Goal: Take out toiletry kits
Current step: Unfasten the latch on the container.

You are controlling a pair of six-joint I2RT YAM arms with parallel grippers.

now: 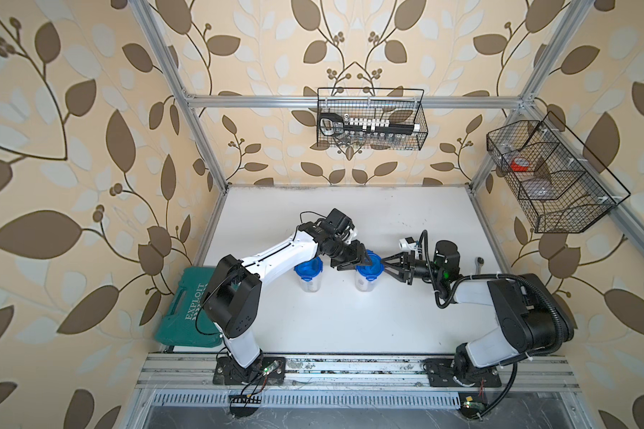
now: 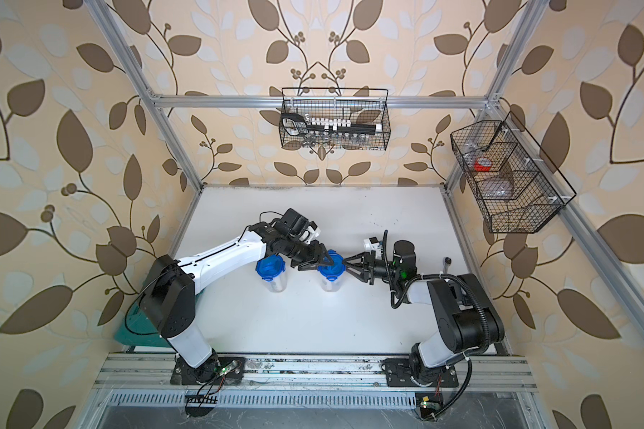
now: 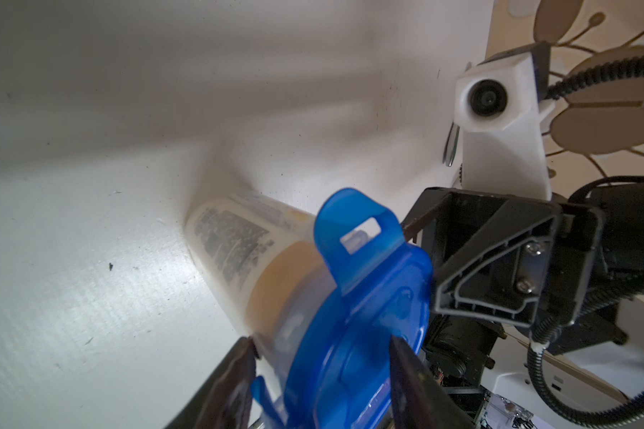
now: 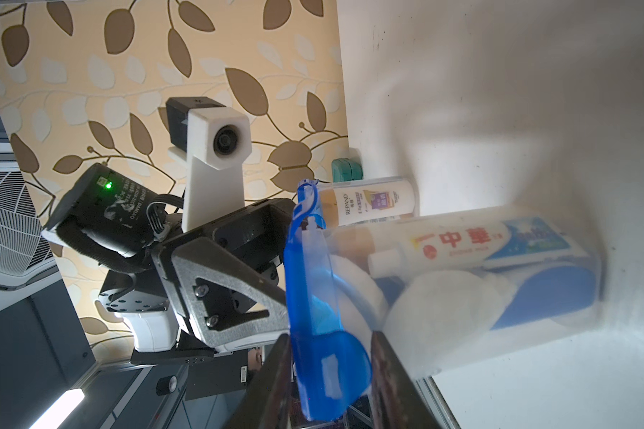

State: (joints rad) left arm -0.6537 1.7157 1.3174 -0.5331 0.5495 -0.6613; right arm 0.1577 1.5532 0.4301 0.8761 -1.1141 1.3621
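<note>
- The step in hand looks like unlatching the blue lid (image 1: pixel 368 264) of the right-hand jar (image 1: pixel 364 281), which stands centre frame on the tabletop (image 1: pixel 350 319) in both top views.
- The toiletry kits are still inside: a toothpaste tube (image 4: pixel 473 241) and a white bottle (image 4: pixel 369 202) show through the clear walls in the right wrist view.
- Left gripper (image 1: pixel 354 263) straddles the lid's rim, fingers (image 3: pixel 413 375) parted on either side; whether they press it I cannot tell.
- Right gripper (image 1: pixel 386 263) has its fingers (image 4: pixel 391 375) either side of a lid tab (image 4: pixel 335 367), not visibly pinching.
- To do it well: steady the jar with one arm, lift each tab outward in turn, and avoid tipping the jar.
- The second jar (image 1: pixel 308 276), left of centre, keeps its lid on.
</note>
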